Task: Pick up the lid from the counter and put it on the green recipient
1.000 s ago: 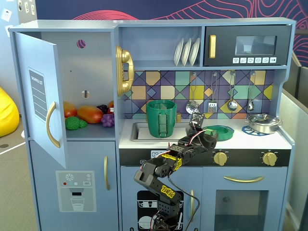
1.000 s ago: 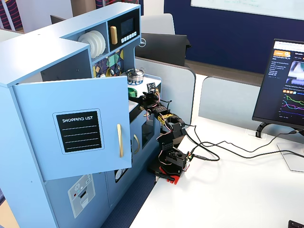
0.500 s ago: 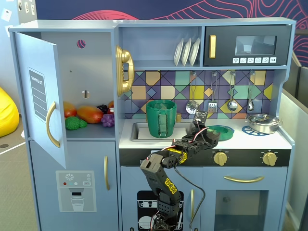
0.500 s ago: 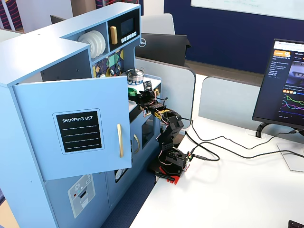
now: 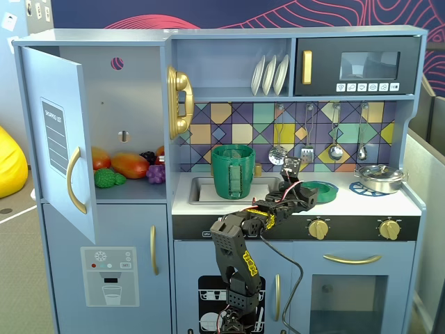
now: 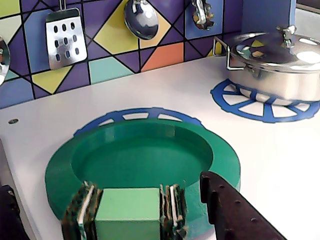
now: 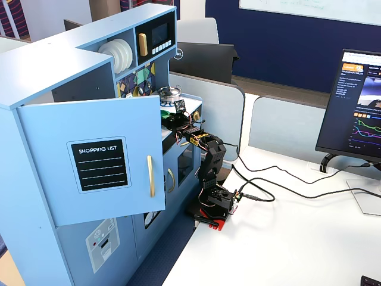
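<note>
Fingers [image 6: 165,210] astride the lid's [image 6: 145,160] near rim

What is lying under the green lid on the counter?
In the wrist view, the green lid lies on the white counter, over a blue printed burner ring. Only the ring's far arc shows; the rest is covered.

Green lid flat on counter, green pot upright in sink.
Lid [image 6: 150,155]: round green disc, shallow recessed centre inside a broad raised rim, lying flat on white counter over a blue burner ring, lower centre of wrist view; small square green block at its near edge. In a fixed view, lid [image 5: 321,189] sits centre right. Green recipient [image 5: 233,171]: tall dark-green cylinder, open top, ribbed vertical strip on front, upright, centre frame, well left of lid.
</note>
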